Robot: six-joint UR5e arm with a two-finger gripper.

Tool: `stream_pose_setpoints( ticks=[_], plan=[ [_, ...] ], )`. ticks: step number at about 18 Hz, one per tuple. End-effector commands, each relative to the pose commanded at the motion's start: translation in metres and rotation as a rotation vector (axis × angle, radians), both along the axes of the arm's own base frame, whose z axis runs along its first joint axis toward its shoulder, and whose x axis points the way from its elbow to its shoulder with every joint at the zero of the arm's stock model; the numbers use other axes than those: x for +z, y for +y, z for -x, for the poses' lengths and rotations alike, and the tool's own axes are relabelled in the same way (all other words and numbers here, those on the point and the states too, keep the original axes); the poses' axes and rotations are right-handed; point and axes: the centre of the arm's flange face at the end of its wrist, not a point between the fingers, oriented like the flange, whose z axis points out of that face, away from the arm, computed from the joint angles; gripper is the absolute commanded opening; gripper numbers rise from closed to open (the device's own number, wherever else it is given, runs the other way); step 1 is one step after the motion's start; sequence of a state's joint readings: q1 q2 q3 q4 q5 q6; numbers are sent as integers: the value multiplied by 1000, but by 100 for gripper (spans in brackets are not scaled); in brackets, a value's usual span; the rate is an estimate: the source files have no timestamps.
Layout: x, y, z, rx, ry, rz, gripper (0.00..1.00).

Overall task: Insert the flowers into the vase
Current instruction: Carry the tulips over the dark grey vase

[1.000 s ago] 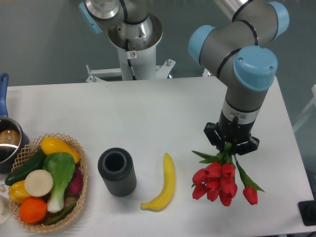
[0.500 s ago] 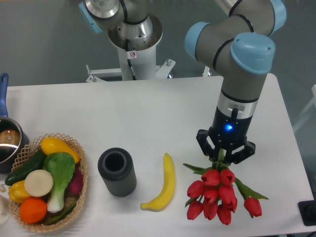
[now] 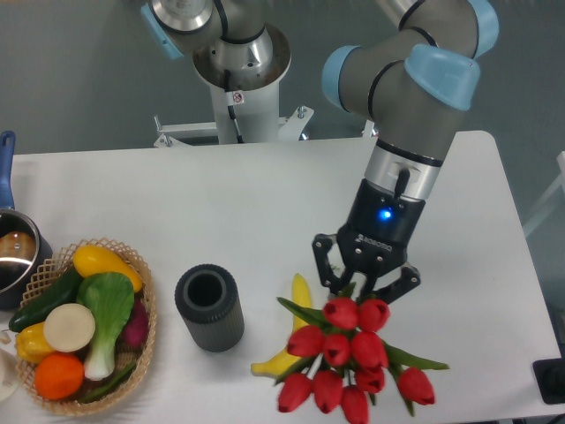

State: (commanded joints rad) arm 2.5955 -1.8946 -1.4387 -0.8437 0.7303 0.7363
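Note:
The flowers [image 3: 349,358], a bunch of red tulips with green stems and leaves, hang blooms toward the camera from my gripper [image 3: 364,284], which is shut on their stems. The bunch is lifted off the table at the front, right of centre, partly covering a banana. The vase [image 3: 208,307], a short dark ribbed cylinder with an open mouth, stands upright on the white table to the left of the flowers, well apart from them.
A yellow banana [image 3: 275,357] lies between vase and flowers, partly hidden by the blooms. A wicker basket [image 3: 145,300] of vegetables and fruit sits at the front left. A metal pot with a blue handle [image 3: 12,252] is at the left edge.
The arm has swung left and toward the front, carrying the flowers from the right side of the table to over the banana. The bunch appears larger and closer to the camera.

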Motion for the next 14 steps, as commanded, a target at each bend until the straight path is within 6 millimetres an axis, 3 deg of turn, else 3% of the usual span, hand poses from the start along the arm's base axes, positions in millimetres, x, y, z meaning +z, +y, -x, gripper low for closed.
stream_pose_setpoints(
  ticks=[8,14],
  plan=[
    [33,3,-32,-198,-57,-298,5],
    [30,25,-61,-284,-68,-341,6]
  ],
)
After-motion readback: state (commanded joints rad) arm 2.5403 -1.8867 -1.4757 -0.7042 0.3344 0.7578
